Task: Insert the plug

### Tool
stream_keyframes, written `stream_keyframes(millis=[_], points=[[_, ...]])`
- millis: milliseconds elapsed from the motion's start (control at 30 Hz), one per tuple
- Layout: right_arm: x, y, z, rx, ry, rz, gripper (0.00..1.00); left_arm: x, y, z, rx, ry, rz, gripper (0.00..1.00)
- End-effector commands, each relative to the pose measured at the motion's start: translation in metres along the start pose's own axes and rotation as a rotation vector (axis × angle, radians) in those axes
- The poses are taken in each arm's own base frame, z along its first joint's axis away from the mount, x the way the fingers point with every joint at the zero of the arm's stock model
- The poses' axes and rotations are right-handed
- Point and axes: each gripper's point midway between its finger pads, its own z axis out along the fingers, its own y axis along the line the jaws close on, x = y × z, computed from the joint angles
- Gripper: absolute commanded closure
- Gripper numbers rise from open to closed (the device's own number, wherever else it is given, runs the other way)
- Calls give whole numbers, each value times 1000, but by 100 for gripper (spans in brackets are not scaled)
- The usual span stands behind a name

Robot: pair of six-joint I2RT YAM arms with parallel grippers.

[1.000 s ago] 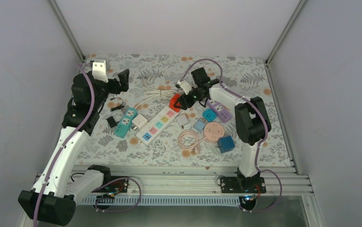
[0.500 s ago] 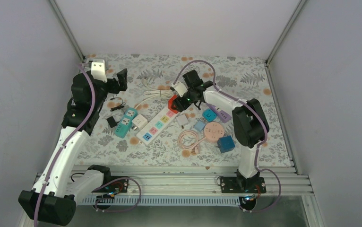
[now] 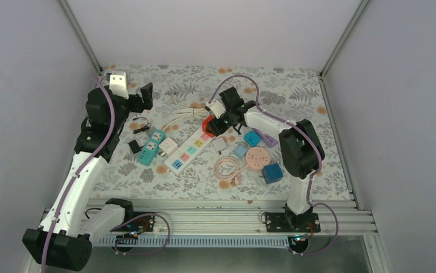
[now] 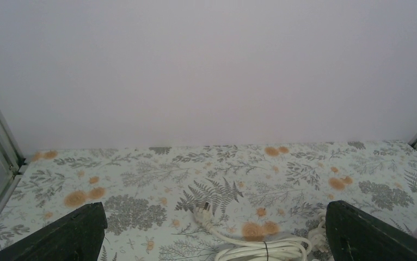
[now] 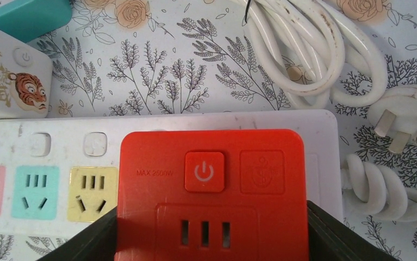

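Observation:
My right gripper (image 5: 212, 236) is shut on a red plug adapter (image 5: 212, 179) with a power button, one black finger (image 5: 94, 239) on each side of it. The adapter hangs over the right end of the white power strip (image 5: 54, 138), next to its yellow socket (image 5: 92, 193). I cannot tell whether it touches the strip. From above, the red adapter (image 3: 208, 123) sits at the strip's (image 3: 188, 150) far end under my right gripper (image 3: 214, 121). My left gripper (image 3: 147, 94) is raised at the back left. It (image 4: 217, 234) stands wide open and empty.
The strip's coiled white cable (image 5: 310, 49) and its pronged plug (image 5: 405, 122) lie beyond the strip. A white tiger adapter (image 5: 13, 81), a teal strip (image 3: 152, 147), a round pink socket (image 3: 257, 157), a blue cube (image 3: 272, 172) and a purple strip (image 3: 266, 135) lie around.
My right gripper still holds the red adapter over the strip's far end. The left arm has barely moved.

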Motion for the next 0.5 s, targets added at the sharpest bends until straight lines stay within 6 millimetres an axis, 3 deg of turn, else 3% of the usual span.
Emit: stream_keyframes(millis=[0, 133, 467], points=[[62, -26, 30, 128, 182, -37, 60, 1, 5, -2, -22, 3, 7, 0], [89, -32, 42, 144, 260, -27, 60, 1, 6, -2, -25, 3, 7, 0], [125, -47, 66, 211, 381, 1, 65, 3, 7, 0, -32, 11, 7, 0]])
